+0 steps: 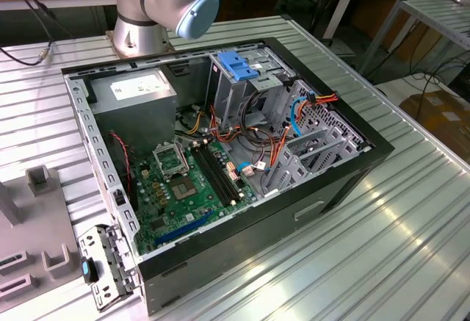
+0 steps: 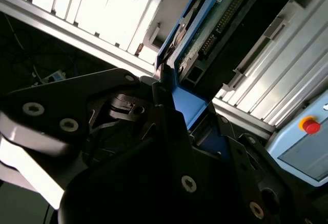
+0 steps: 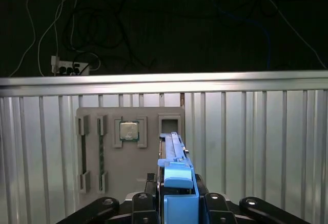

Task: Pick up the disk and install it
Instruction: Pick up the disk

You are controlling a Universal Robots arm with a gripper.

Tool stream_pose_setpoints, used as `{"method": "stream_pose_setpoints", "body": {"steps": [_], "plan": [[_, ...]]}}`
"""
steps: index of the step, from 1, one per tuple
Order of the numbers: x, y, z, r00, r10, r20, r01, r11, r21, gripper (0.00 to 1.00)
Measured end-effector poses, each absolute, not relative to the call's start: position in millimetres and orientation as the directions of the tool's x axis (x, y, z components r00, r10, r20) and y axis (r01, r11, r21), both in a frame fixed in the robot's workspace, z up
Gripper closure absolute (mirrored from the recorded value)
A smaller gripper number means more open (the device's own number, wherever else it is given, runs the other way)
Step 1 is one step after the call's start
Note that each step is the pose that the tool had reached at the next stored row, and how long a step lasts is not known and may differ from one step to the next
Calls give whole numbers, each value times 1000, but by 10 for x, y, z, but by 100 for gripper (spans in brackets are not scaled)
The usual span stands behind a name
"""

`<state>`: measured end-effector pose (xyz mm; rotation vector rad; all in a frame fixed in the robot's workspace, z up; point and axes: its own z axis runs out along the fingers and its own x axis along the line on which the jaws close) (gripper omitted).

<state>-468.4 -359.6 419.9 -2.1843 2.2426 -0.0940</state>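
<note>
My gripper is shut on the disk. In the first wrist view the disk stands edge-on between the black fingers, its bright blue rail uppermost, above the grey fixture plate. In the second wrist view the disk shows its green circuit-board side and blue rail, and the gripper clamps its near end. The open computer case lies on the table in the exterior view. Its metal drive cage stands at the back with a blue latch piece on top.
The fixture plate holds a processor chip and memory sticks. Ribbed aluminium table surrounds the case. The arm's base stands behind the case. Inside are a grey power-supply box, a motherboard and loose cables.
</note>
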Motion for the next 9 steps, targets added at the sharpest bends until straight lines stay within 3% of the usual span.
{"method": "stream_pose_setpoints", "body": {"steps": [9], "plan": [[-4684, -3596, 4289, -27, -999, 35, -998, 25, -50, 63]]}}
